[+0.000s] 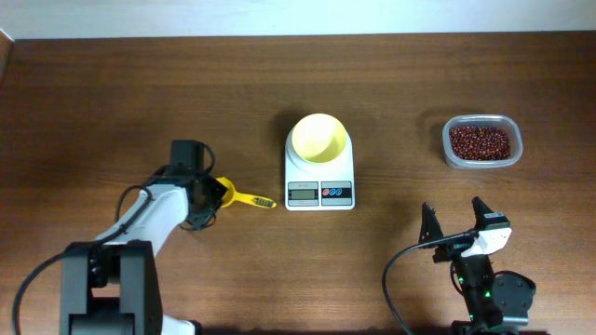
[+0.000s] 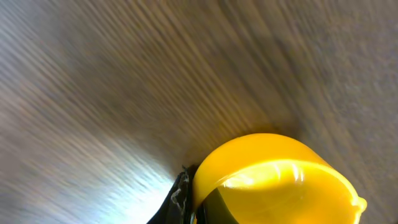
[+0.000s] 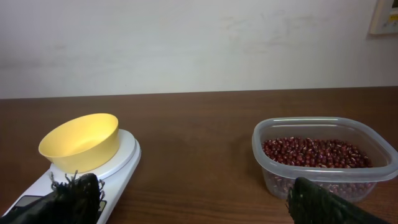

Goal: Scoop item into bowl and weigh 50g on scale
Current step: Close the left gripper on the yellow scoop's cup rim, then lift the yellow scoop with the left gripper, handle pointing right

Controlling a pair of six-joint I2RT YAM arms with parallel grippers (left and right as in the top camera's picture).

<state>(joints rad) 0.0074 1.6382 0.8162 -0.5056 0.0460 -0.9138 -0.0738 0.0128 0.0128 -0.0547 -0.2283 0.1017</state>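
Note:
The pale yellow bowl [image 1: 319, 137] stands empty on the white scale [image 1: 319, 189]; both also show in the right wrist view, bowl [image 3: 81, 142] on scale [image 3: 121, 163]. The red-brown beans [image 1: 480, 141] fill a clear tub [image 1: 451, 154], and they also show in the right wrist view [image 3: 314, 153]. My left gripper [image 1: 209, 197] is closed on the cup end of the yellow scoop [image 1: 244, 198], whose handle points right toward the scale. In the left wrist view a dark finger of the left gripper [image 2: 196, 205] presses the scoop's cup [image 2: 273, 180]. My right gripper [image 1: 456, 223] [image 3: 193, 208] is open and empty, raised near the front edge.
The brown wooden table [image 1: 112, 84] runs to a pale wall at the back [image 3: 186, 43]. The tub stands at the right rear, more than the scale's width right of the scale. The left wrist view is motion-blurred.

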